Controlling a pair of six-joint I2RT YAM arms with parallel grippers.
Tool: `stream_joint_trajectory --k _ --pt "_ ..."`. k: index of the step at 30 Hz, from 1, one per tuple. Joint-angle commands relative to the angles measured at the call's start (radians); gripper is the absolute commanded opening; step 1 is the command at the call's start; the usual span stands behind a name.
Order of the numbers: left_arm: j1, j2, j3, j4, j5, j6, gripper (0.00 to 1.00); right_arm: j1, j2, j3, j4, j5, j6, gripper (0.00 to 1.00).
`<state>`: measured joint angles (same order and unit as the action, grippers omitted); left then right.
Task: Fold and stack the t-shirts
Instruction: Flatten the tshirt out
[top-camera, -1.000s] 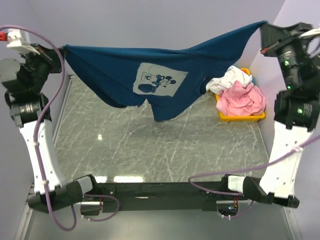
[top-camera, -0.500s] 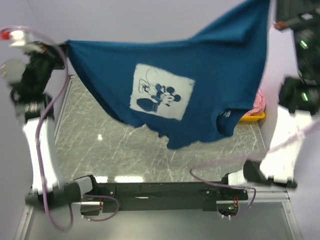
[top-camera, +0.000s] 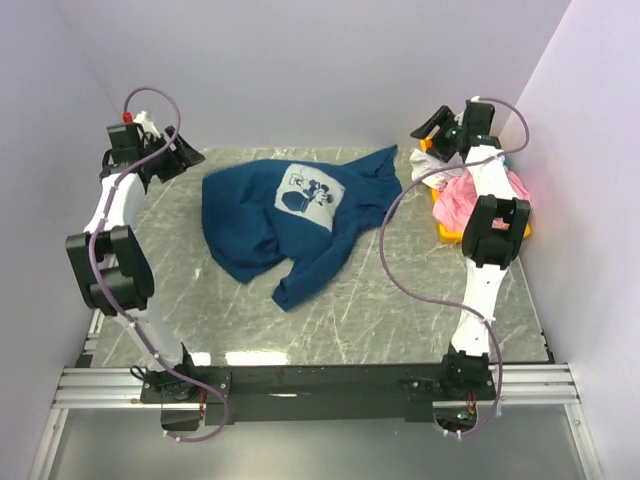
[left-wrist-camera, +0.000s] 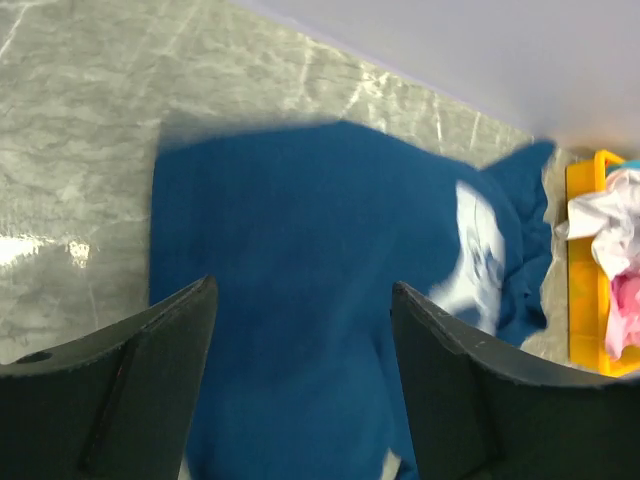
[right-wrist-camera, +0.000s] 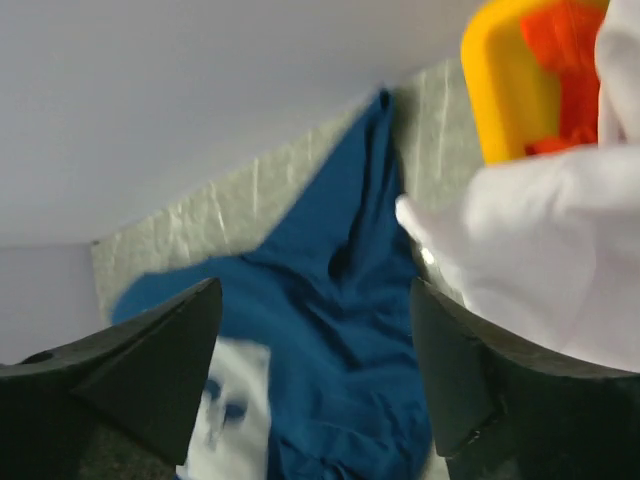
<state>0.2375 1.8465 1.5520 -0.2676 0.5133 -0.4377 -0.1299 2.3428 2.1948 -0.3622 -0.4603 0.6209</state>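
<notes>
The dark navy t-shirt lies loose and rumpled on the marble table, its white-and-black print facing up and one end trailing toward the front. At the shirt's back left edge my left gripper hovers open, with blue cloth and bare marble below its spread fingers. My right gripper is open too, at the back right by the shirt's far corner. The pink t-shirt and the white t-shirt sit heaped in the yellow bin.
The yellow bin stands at the back right against the side wall, right beside my right gripper. Lilac walls close the table at the back and on both sides. Bare marble shows in front of the navy shirt.
Both grippers held the navy shirt stretched high in the air; now both have opened and let go. The shirt has dropped onto the table, and both arms have swung down.
</notes>
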Motion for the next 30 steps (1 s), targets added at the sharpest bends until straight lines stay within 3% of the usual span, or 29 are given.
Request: stream_joint_trajectory --k 1,6,10,18,23,30 --pt "-0.023 -0.142 -0.076 -0.048 -0.024 0.063 0.75 0.022 -0.207 -0.033 0.064 -0.008 -0.073 0.83" --pt "-0.075 -0.259 -0.259 -0.192 -0.171 0.036 0.73 0.087 -0.383 -0.32 0.057 0.003 -0.162 0.83" --pt "-0.081 -0.322 -0.424 -0.24 -0.203 -0.09 0.68 0.214 -0.474 -0.441 -0.102 0.077 -0.26 0.82" --pt "-0.081 -0.265 -0.484 -0.248 -0.283 -0.098 0.65 0.417 -0.646 -0.812 -0.075 0.091 -0.187 0.78" --pt "-0.081 -0.241 -0.515 -0.156 -0.228 -0.157 0.65 0.506 -0.655 -0.871 -0.089 0.08 -0.194 0.74" --pt "-0.081 -0.172 -0.517 -0.114 -0.228 -0.17 0.65 0.622 -0.605 -0.813 -0.188 0.084 -0.266 0.73"
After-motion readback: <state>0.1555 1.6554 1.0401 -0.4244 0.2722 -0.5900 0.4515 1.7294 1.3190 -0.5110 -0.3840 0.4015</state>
